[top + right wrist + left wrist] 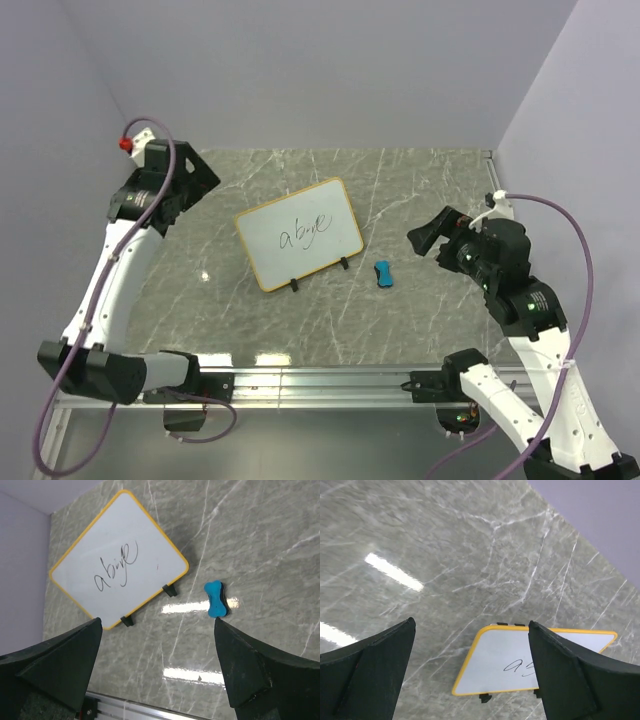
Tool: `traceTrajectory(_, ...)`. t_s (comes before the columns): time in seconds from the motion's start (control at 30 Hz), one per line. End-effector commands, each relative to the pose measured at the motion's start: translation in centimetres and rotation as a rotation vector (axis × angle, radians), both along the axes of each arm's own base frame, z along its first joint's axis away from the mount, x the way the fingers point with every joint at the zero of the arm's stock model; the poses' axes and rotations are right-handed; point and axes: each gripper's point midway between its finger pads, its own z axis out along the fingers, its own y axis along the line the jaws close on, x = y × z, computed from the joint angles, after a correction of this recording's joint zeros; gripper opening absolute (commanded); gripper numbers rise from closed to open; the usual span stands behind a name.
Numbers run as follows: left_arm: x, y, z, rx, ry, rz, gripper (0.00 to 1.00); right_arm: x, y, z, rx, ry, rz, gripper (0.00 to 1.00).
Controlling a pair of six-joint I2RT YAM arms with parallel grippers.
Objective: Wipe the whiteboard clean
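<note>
The whiteboard [300,235] lies on the marble table [420,180], tilted, with a yellow-tan frame, two little black feet and black handwriting on it. The left wrist view [505,665] and the right wrist view [117,560] both show it below the fingers. A small blue eraser [383,272] rests on the table just right of the board's near corner [216,599]. My left gripper [203,180] hovers open, back and left of the board, holding nothing [471,621]. My right gripper [428,238] hangs open to the right of the eraser, also empty [157,621].
A red and white fitting [130,140] sits on my left arm by the gripper. An aluminium rail [330,380] runs along the near edge. Lilac walls [560,120] close the table at the left, back and right.
</note>
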Motion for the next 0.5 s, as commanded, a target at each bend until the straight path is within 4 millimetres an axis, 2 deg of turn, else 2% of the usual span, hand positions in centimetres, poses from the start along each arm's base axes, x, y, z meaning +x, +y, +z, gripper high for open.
traceTrajectory(0.0,-1.6,1.6,-0.8,0.015,0.059,0.018,1.0,0.0,0.7,-1.1,-0.022,0.053,0.046,1.0)
traceTrajectory(0.07,-2.0,0.2,-1.1,-0.045,0.036,-0.067,0.99,-0.1,0.9,-1.4,-0.058,0.072,0.093,1.0)
traceTrajectory(0.13,-2.1,-0.1,-1.1,-0.085,0.014,-0.083,0.99,0.1,1.3,-1.9,-0.086,0.102,0.127,1.0)
traceTrajectory(0.17,-2.5,-0.8,-1.8,-0.111,0.012,-0.116,0.99,0.3,1.2,-2.2,-0.104,0.106,0.135,1.0)
traceTrajectory(0.2,-1.9,-2.4,-0.9,-0.165,-0.05,-0.195,0.99,0.6,1.2,-2.9,-0.118,0.128,0.136,1.0)
traceTrajectory(0.27,-2.6,-3.7,-1.3,-0.206,-0.064,-0.266,0.99,1.2,0.8,-4.1,-0.149,0.17,0.113,1.0)
traceTrajectory(0.37,-3.7,-3.5,-1.5,-0.209,-0.053,-0.254,1.0,2.2,0.7,-7.2,-0.199,0.295,0.113,1.0)
traceTrajectory(0.4,-4.0,-3.3,-1.6,-0.198,-0.053,-0.253,0.99,2.7,0.7,-9.1,-0.228,0.36,0.12,1.0)
traceTrajectory(0.47,-5.2,-2.9,-2.1,-0.171,-0.047,-0.26,0.99,3.1,0.6,-11.0,-0.261,0.428,0.127,0.98)
